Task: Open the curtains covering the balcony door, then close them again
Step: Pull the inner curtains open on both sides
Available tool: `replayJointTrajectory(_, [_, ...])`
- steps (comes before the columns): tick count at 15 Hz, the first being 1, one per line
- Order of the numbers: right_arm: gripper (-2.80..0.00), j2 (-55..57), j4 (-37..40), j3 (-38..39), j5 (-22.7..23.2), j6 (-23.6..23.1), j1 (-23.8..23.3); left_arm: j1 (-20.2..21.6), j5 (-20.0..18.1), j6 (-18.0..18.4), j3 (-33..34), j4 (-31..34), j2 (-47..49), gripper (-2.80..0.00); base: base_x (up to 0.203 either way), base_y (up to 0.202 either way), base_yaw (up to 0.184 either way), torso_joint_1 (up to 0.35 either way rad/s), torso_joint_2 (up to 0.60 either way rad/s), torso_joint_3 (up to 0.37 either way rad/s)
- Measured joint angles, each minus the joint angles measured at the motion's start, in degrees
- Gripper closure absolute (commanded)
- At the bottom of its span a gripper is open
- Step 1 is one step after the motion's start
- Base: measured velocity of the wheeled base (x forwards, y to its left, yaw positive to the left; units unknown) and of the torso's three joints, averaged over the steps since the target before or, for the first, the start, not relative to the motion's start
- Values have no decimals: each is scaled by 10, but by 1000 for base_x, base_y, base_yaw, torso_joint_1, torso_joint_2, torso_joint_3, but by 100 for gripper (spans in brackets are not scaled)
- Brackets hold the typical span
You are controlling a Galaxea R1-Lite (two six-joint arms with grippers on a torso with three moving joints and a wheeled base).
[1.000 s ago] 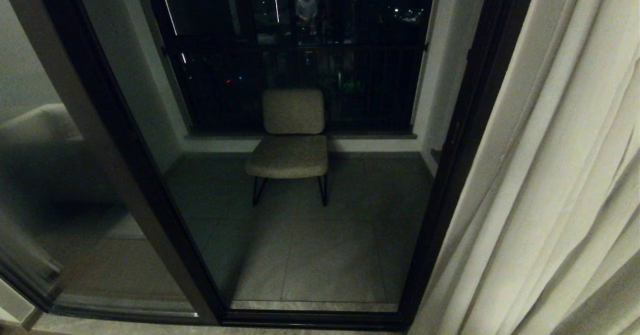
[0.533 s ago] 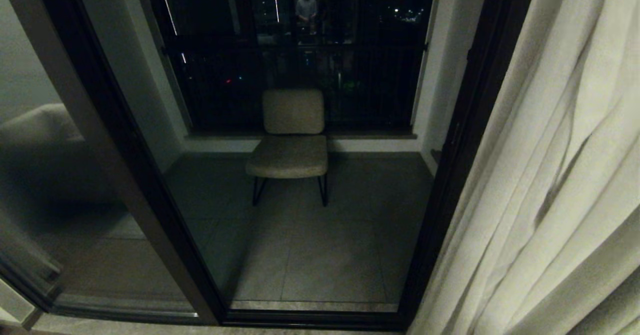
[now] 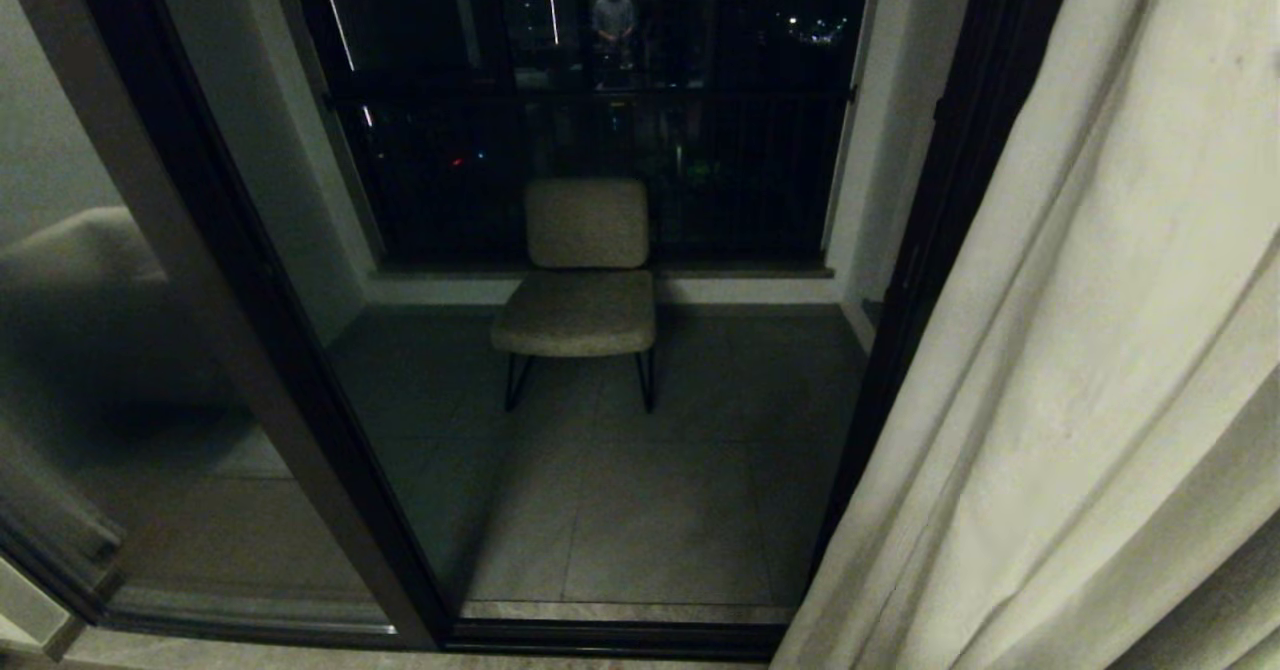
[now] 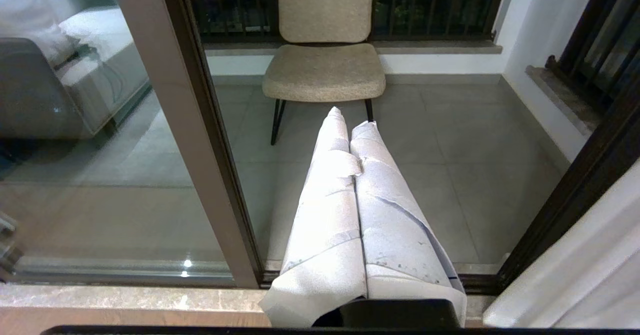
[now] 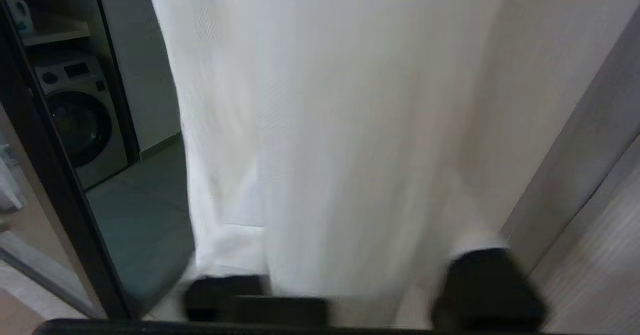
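Observation:
One cream pleated panel of the curtains [image 3: 1080, 350] hangs at the right, its edge lapping over the dark right frame of the balcony door [image 3: 930, 250]. The door's glass is uncovered and the balcony shows through it. In the right wrist view the curtain [image 5: 350, 125] fills the space in front of my right gripper [image 5: 350, 265], whose jaws stand wide apart with fabric between them. My left gripper [image 4: 351, 117], wrapped in white tape, is shut and empty, pointing at the glass. Neither arm shows in the head view.
A beige chair [image 3: 585, 280] stands on the tiled balcony before a dark railing. A washing machine [image 5: 80, 115] stands beyond the door frame at the left of the right wrist view. A stone sill [image 4: 125, 300] runs along the door's foot. A person's reflection [image 3: 612, 15] shows in the far glass.
The curtain's lower edge has swung to the left over the door's right frame, and its sharp creases have smoothed out.

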Motion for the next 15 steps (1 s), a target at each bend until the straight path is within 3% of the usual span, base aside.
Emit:
replayJointTrajectory(11, [-280, -140, -6, 255, -2, -47, -1, 0, 0, 0, 0, 0, 0, 0, 0, 0, 0, 0, 0, 0])
replayJointTrajectory(15, [-280, -170, -3, 292, -1, -51, -1, 0, 0, 0, 0, 0, 0, 0, 0, 0, 0, 0, 0, 0])
